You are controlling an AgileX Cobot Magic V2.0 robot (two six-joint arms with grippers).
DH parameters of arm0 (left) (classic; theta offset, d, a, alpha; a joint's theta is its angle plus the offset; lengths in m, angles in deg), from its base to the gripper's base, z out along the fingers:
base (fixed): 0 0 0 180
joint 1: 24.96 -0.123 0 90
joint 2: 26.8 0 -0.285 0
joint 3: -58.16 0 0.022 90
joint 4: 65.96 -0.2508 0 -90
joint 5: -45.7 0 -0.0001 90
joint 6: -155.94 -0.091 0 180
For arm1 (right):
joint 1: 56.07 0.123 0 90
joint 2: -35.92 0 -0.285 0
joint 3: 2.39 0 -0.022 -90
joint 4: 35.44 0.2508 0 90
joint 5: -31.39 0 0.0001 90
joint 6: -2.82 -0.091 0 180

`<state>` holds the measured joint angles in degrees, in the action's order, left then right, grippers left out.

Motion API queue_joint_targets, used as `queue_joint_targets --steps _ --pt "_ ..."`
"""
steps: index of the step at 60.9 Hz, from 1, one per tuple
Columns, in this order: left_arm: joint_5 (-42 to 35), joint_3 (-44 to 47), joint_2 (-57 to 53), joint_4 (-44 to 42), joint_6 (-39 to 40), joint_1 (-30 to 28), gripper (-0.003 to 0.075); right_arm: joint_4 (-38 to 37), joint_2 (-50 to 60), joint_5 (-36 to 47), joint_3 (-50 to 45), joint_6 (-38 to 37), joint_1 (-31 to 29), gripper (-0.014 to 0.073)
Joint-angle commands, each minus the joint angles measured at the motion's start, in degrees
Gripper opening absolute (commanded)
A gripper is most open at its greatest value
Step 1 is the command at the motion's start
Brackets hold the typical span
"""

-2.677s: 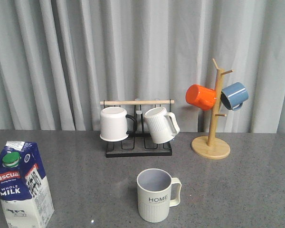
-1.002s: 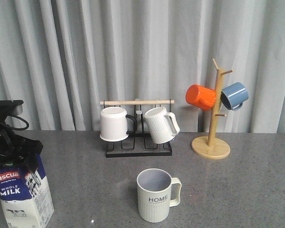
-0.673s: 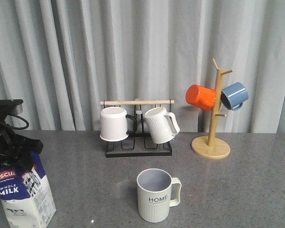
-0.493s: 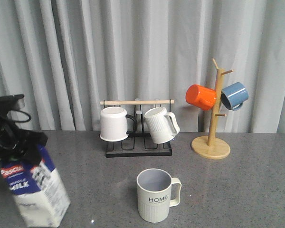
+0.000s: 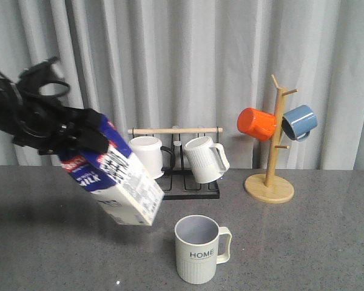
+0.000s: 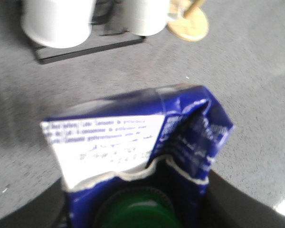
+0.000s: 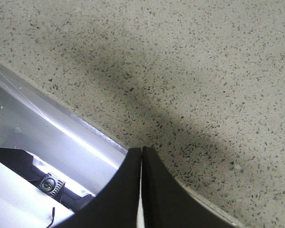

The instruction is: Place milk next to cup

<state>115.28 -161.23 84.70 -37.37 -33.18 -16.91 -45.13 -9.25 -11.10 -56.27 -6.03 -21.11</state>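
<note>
Milk: dark blue over white, the carton [image 5: 118, 182] hangs in the air, tilted hard, its base swung down and away from the jaws toward the cup; the base corner is just above and to the left of the cup's rim, not touching it.
Cap: green, round [image 6: 135, 213], sitting right between the jaws in the left wrist view, under the torn-looking gable fold.
Left gripper: [image 5: 79, 136] clamped on the carton's blue top end, jaws closed in against its sides; the black arm runs off up and to the left.
Cup: cream ribbed mug [image 5: 200, 248] with "HOME" on it, upright on the table, handle to the right, below and to the right of the jaws, well apart from them.
Table: grey speckled stone [image 5: 303, 242]; the carton's shadow lies on it beneath the jaws.
Rack: black wire stand with a wooden bar [image 5: 176, 163] behind the carton, two white mugs on it.
Mug tree: wooden [image 5: 272, 151], far right of the jaws, orange and blue mugs hung on it.
Right gripper: [image 7: 141, 190] fingers pressed together with nothing between, over bare table at its edge.
</note>
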Motion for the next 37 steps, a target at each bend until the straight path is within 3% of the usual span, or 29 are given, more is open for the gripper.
queue_joint_targets --steps 1,21,37 --pt "-2.7 -2.4 0.0 -2.4 2.6 2.6 0.0083 -1.1 0.0 2.5 1.4 -0.1 -0.1 -0.0008" --pt "0.7 -2.4 4.9 -11.1 6.7 6.9 0.0083 -0.8 0.0 2.4 1.4 -0.1 -0.1 -0.0008" --pt "2.0 -2.3 6.5 -11.2 5.9 9.7 0.0084 -0.8 0.0 2.4 1.4 -0.1 -0.1 -0.0008"
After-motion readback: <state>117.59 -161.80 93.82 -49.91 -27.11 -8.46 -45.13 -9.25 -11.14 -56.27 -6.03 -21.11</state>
